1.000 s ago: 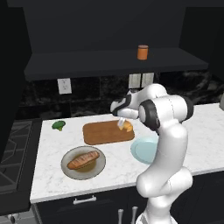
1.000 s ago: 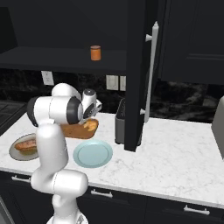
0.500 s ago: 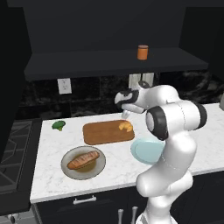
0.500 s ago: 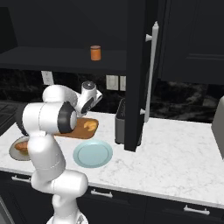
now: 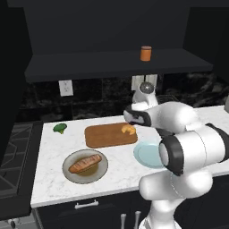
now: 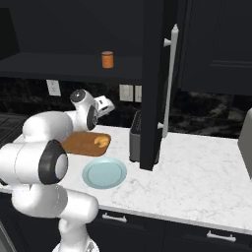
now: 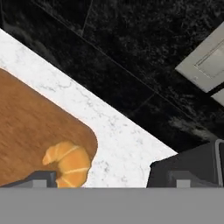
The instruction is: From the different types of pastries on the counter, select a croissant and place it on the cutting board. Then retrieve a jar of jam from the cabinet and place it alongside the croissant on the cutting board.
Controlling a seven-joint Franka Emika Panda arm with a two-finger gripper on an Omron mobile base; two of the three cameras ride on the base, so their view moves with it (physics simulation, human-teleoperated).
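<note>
Gripper: the gripper (image 7: pixel 103 177) stands with its fingers wide apart and nothing between them; in the right base view it hangs above the back of the desk, tipped toward the wall, its hand over the far right corner of the cutting board.
Croissant: the croissant (image 5: pixel 128 129) lies on the cutting board (image 5: pixel 109 135) at its right end, near the back corner; in the hand view it sits just beside the left finger, apart from it.
Cutting board: flat on the desk (image 5: pixel 53 172), its long side running along the wall; the rest of its surface is bare wood.
Blue plate: a light-blue plate (image 6: pixel 104 173) lies in front of the board's right end, near the desk's front edge.
Grey plate: a round grey plate (image 5: pixel 85 166) sits in front of the board's left end, with a long brown loaf (image 5: pixel 84 163) lying across it.
Broccoli: a green floret (image 5: pixel 59 128) rests to the left of the board, toward the back of the desk.
Jar of jam: the orange jar (image 5: pixel 145 53) stands upright on the dark shelf (image 5: pixel 89 65) of the cabinet, above and to the right of the board, well apart from the gripper.
Wall: pale outlet plates (image 5: pixel 65 87) sit on the black backsplash.
</note>
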